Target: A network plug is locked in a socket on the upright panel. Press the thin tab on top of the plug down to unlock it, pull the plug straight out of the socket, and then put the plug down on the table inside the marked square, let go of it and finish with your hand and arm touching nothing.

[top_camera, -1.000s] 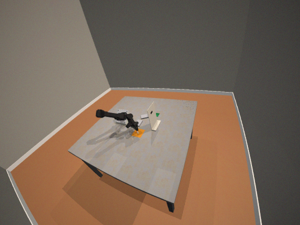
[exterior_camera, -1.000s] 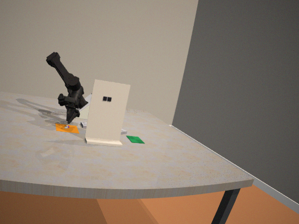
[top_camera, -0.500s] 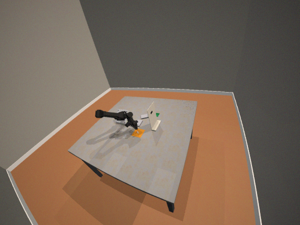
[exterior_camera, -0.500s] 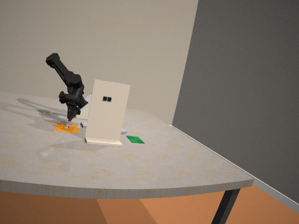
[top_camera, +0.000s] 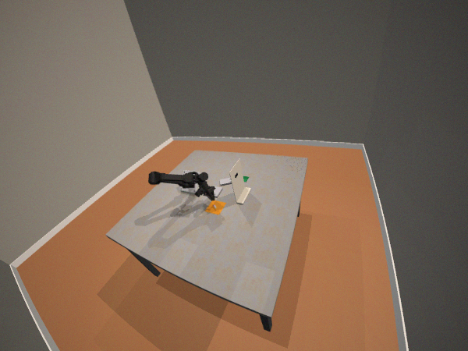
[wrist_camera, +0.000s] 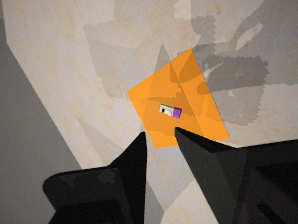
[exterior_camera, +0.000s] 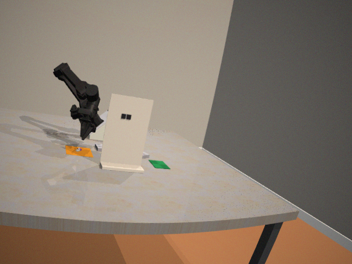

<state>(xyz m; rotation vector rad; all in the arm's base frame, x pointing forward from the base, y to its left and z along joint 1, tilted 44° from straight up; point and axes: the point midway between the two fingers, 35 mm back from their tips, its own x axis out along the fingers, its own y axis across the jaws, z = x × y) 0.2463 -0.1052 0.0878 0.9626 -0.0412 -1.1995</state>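
Note:
The small white and purple plug (top_camera: 214, 207) (exterior_camera: 78, 149) (wrist_camera: 171, 109) lies on the orange square (top_camera: 210, 210) (exterior_camera: 70, 152) (wrist_camera: 201, 116), inside its edges. My gripper (top_camera: 213, 200) (exterior_camera: 83, 139) (wrist_camera: 160, 133) is open and empty above the square, with a gap between its fingertips and the plug. The cream upright panel (top_camera: 235, 186) (exterior_camera: 126, 141) stands beside the square, apart from the gripper. Two dark openings (exterior_camera: 126, 117) show side by side in the panel, high up.
A green square (top_camera: 246, 179) (exterior_camera: 159, 164) lies on the table beyond the panel. A flat grey block (top_camera: 225, 182) lies near the panel, and another grey block (top_camera: 218, 192) lies between the arm and the panel. The panel's foot (top_camera: 243, 196) (exterior_camera: 121, 168) rests on the table.

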